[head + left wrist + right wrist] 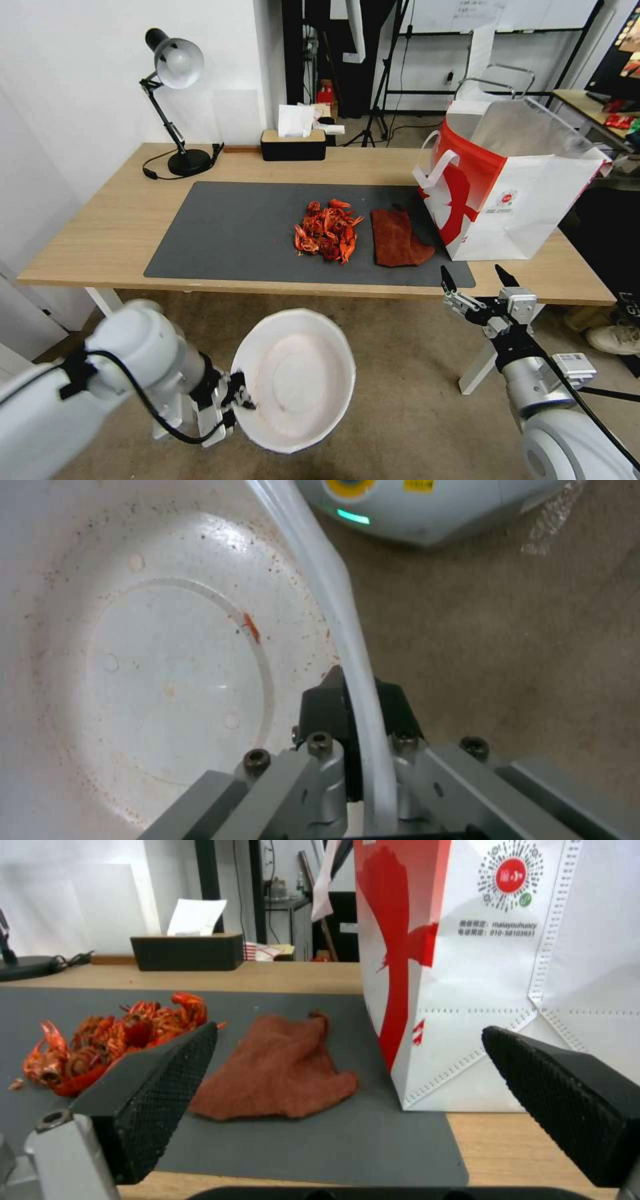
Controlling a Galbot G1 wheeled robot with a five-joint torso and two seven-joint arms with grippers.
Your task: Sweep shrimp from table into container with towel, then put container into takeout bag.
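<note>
A pile of red-orange shrimp point(328, 231) point(113, 1035) lies on the dark mat in the middle of the table point(93, 233). Just right of the pile the rust-brown towel point(397, 237) point(280, 1072) lies flat. At the table's right end stands the white and red takeout bag point(513, 187) point(480, 965), mouth open. Below the table's front edge my left gripper point(235, 400) point(357, 700) is shut on the rim of the empty white container point(297, 379) point(160, 680), which is tilted toward me. My right gripper point(479, 277) point(347, 1075) hangs open off the front edge, facing the towel.
A black desk lamp point(175, 100) stands at the back left and a black tissue box point(293, 141) point(188, 950) at the back middle. Brown carpet lies under both arms. The bag crowds the right end of the mat.
</note>
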